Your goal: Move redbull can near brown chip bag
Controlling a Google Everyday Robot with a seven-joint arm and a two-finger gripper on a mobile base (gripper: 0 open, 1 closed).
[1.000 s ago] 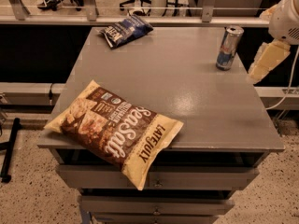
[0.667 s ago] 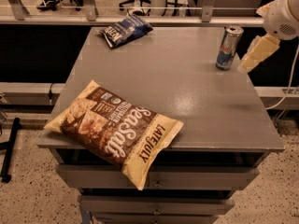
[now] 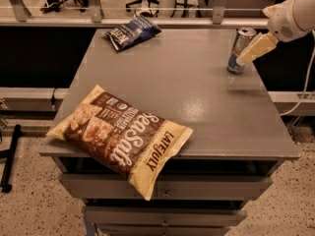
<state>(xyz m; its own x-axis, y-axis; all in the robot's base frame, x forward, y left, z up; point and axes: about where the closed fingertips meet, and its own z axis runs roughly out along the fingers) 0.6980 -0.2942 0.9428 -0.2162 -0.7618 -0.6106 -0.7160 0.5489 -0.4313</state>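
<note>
Redbull can (image 3: 236,52) upright at upper right of the grey table (image 3: 197,97), near its right edge and well apart from the brown chip bag (image 3: 123,136), which overhangs the front-left edge at lower left. Gripper (image 3: 254,48) at the can's right side, seemingly touching it; whether it is open or closed cannot be told. Step judged: approach and grasp, transfer not begun. Next move calls for a secure hold, then carriage toward lower left. A blue chip bag (image 3: 132,32) lies at upper left; speckled floor (image 3: 29,200) below.
</note>
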